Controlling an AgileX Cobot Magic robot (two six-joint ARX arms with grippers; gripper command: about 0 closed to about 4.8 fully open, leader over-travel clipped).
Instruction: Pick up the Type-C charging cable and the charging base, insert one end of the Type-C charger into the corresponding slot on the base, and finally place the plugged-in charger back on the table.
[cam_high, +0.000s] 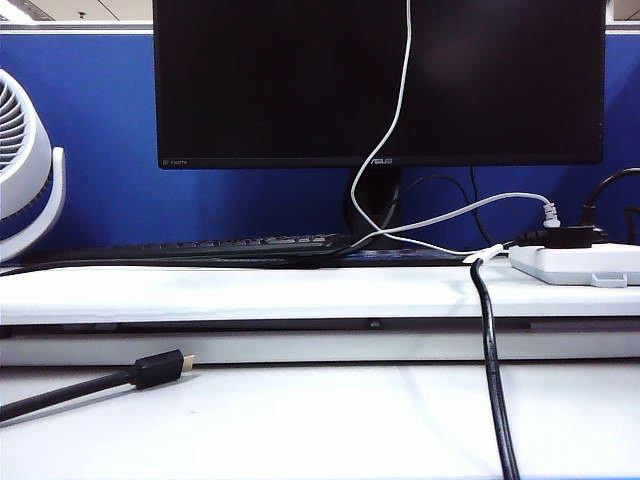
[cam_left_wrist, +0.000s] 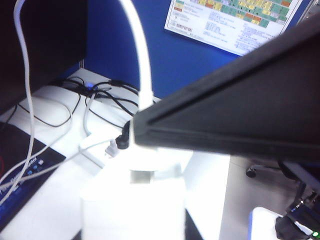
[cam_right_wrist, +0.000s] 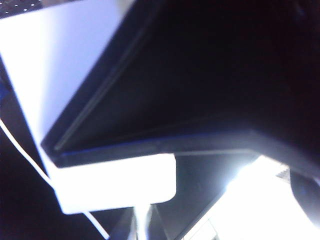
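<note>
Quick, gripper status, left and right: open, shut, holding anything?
Left gripper: closed on the charging base.
Right gripper: shut; whether it pinches anything cannot be told from the wrist view.

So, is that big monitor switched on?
Off, it seems: the monitor shows a wholly black screen. The left gripper and right gripper show only in their wrist views.

the left gripper (cam_left_wrist: 150, 165) showed a broad matte black finger (cam_left_wrist: 240, 115), wedge-shaped with a raised edge. the right gripper (cam_right_wrist: 150, 200) showed a similar dark, tapering finger (cam_right_wrist: 200, 90) with ridged rim.
</note>
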